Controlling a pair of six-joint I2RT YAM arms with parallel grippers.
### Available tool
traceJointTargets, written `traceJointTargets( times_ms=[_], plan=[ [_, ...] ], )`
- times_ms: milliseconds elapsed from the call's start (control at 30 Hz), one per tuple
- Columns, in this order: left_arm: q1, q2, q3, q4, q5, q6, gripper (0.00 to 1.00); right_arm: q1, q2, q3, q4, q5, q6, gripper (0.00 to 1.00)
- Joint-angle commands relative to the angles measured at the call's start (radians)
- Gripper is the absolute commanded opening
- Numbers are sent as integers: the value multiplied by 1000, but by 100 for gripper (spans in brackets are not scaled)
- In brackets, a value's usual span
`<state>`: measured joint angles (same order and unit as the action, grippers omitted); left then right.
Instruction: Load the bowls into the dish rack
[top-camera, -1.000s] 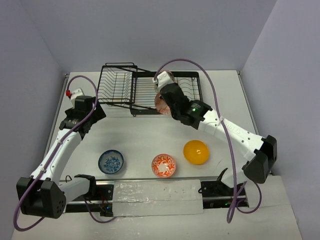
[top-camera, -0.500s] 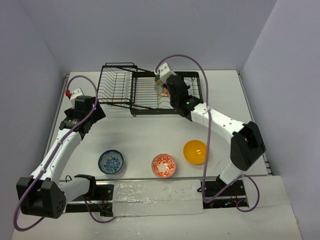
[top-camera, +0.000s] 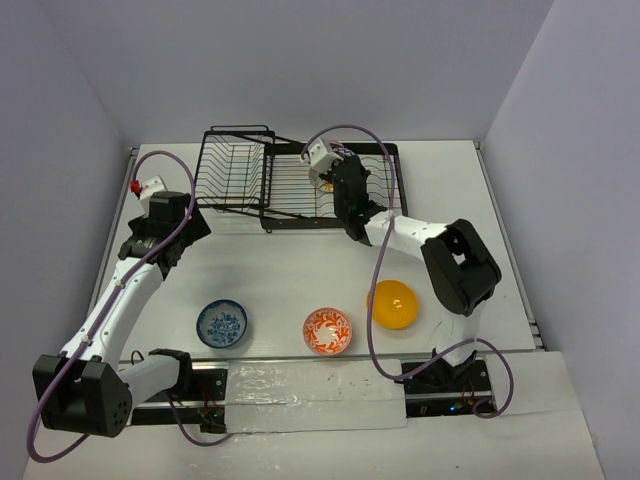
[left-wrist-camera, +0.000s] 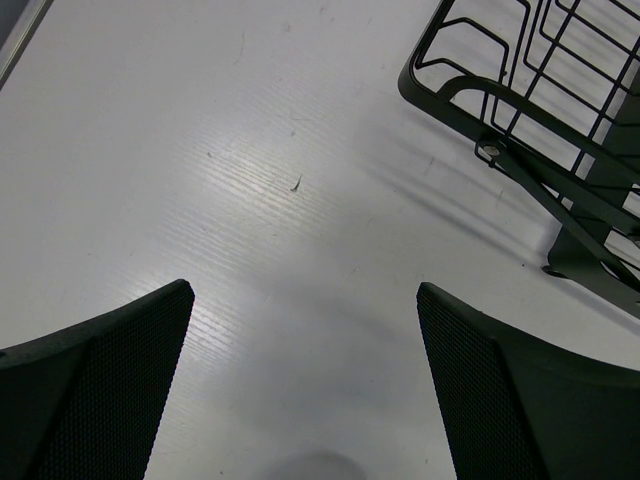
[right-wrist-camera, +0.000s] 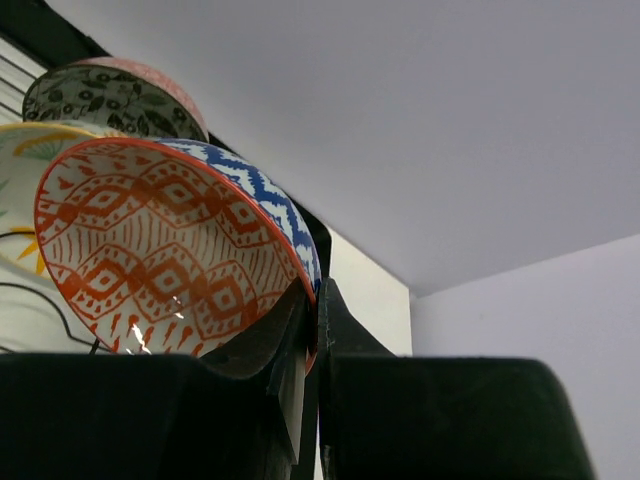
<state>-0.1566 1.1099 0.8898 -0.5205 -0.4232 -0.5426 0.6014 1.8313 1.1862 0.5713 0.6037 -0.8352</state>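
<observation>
Right at the near edge of the table (top-camera: 280, 270), three bowls sit in a loose row. The blue patterned bowl (top-camera: 222, 323) is toward the left and the orange-red floral bowl (top-camera: 328, 331) is in the middle. The plain orange-yellow bowl (top-camera: 391, 304) is just right of it and a touch farther in.

Farther back on the left, the left gripper (left-wrist-camera: 303, 290) hangs over bare tabletop with its fingers spread wide and nothing between them, close to the corner of the dish rack (top-camera: 290, 190).

At the far edge, over the rack's flat divider section, the right gripper (right-wrist-camera: 312, 320) is pinched tight on the rim of the red diamond-patterned bowl (right-wrist-camera: 170, 250), which is tipped up on edge. Whether it touches the wires, I can't tell. Just behind it stand the white leaf bowl (right-wrist-camera: 20, 200) and the grey-black patterned bowl (right-wrist-camera: 110, 100).
</observation>
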Motion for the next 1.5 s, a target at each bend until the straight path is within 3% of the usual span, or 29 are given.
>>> traceJointTargets(
  times_ms=[0, 167, 767, 1467],
  plan=[
    [5, -27, 9, 20, 17, 1, 99, -8, 6, -31, 298, -16, -77, 0],
    [9, -21, 14, 16, 23, 1, 99, -6, 54, -83, 436, -39, -116, 0],
    [11, -12, 20, 11, 31, -2, 99, 23, 149, -189, 692, -64, -102, 0],
    [14, -2, 23, 2, 29, -3, 99, 52, 218, -263, 788, -96, -38, 0]
  ],
)
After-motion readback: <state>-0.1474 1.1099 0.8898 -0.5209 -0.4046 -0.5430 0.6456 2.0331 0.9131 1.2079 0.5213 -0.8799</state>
